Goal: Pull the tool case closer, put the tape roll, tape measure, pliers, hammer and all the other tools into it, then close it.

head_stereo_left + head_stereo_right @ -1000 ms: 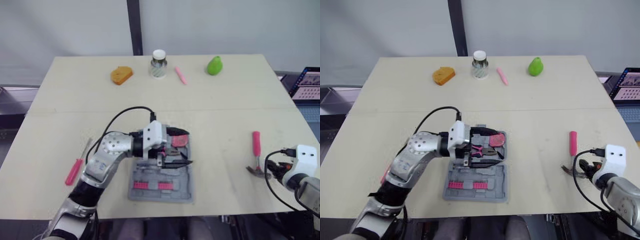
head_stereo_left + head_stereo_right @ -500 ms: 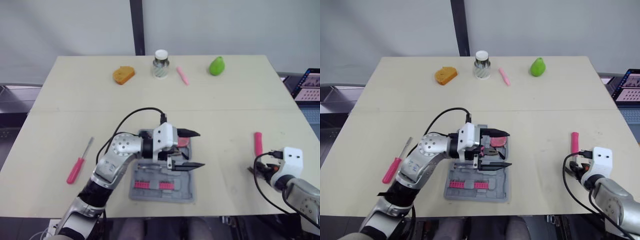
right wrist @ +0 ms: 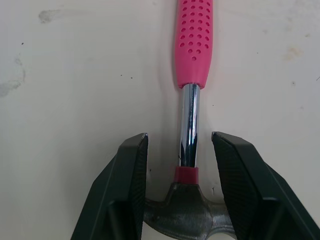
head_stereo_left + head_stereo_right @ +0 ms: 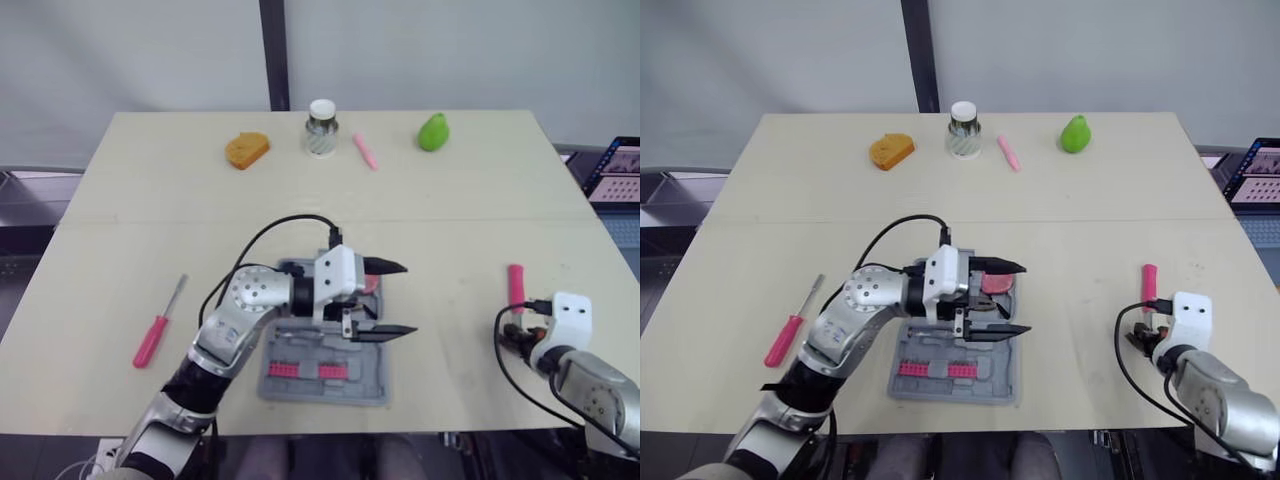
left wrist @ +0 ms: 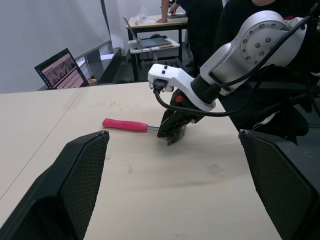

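Right wrist view shows the right gripper (image 3: 180, 139) partly open, astride the chrome shaft of the pink-handled hammer (image 3: 194, 45), seemingly without touching it. The hammer lies near the right edge of the pale wooden table (image 4: 150, 210). Over the open grey tool case (image 4: 300, 375), the left gripper (image 4: 409, 298) gapes wide. A laptop (image 4: 615, 170) glows beside the table, its writing too small to read.

Hammer (image 3: 194, 45) head cut off; case (image 4: 950, 378) partly under L tool (image 4: 1025, 298)
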Tool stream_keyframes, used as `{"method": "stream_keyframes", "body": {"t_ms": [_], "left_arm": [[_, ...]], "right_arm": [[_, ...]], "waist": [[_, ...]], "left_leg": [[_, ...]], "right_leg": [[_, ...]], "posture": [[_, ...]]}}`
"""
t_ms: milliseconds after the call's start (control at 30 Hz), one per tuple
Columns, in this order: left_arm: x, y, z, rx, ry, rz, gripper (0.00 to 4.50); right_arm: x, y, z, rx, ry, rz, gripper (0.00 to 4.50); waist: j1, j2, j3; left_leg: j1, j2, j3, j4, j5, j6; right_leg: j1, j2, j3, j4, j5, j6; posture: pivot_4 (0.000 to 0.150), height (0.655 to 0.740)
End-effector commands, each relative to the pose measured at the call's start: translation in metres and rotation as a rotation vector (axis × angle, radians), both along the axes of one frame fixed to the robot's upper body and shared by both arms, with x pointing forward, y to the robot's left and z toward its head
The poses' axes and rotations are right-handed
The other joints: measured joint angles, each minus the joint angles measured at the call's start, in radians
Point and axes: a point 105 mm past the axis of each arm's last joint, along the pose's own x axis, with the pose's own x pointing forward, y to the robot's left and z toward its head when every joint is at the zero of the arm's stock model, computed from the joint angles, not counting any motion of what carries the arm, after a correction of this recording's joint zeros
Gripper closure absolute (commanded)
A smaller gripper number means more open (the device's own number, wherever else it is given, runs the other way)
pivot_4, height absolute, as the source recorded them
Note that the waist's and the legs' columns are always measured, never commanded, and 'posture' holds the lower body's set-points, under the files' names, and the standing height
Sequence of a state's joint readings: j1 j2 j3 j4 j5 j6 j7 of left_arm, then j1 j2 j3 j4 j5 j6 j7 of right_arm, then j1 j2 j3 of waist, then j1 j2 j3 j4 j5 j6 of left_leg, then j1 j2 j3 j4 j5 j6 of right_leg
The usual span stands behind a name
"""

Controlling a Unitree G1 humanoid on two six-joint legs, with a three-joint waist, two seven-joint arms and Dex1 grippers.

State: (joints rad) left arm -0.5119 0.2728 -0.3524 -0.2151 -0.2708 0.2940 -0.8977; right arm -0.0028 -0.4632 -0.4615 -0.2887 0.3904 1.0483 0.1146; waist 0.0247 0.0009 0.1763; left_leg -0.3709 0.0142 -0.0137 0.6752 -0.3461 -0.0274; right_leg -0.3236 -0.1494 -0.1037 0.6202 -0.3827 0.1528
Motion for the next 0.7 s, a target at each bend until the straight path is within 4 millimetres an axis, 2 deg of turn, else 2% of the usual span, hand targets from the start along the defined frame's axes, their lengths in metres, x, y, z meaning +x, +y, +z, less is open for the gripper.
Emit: {"method": "stream_keyframes", "body": {"t_ms": [33,367,700], "left_arm": [[-0.001,-0.002,0.009,-0.014,-0.035,-0.010,0.00],[-0.001,-0.003,0.012,-0.011,-0.038,-0.011,0.00],[0.001,-0.005,0.014,-0.019,-0.042,-0.003,0.00]], "right_arm": [[-0.006,-0.002,-0.009,-0.003,0.049,-0.023,2.33],[-0.012,0.000,-0.021,0.036,0.152,-0.004,2.33],[-0.007,-0.003,-0.016,0.048,0.180,0.021,2.33]], "waist": [[0.001,0.000,0.000],[0.001,0.000,0.000],[0.000,0.000,0.000]], "left_leg": [[0.000,0.000,0.000,0.000,0.000,0.000],[0.000,0.000,0.000,0.000,0.000,0.000],[0.000,0.000,-0.001,0.000,0.000,0.000]], "right_leg": [[0.000,0.000,0.000,0.000,0.000,0.000],[0.000,0.000,0.000,0.000,0.000,0.000],[0.001,0.000,0.000,0.000,0.000,0.000]], "posture": [[0.150,0.7400],[0.150,0.7400],[0.150,0.7400]]}}
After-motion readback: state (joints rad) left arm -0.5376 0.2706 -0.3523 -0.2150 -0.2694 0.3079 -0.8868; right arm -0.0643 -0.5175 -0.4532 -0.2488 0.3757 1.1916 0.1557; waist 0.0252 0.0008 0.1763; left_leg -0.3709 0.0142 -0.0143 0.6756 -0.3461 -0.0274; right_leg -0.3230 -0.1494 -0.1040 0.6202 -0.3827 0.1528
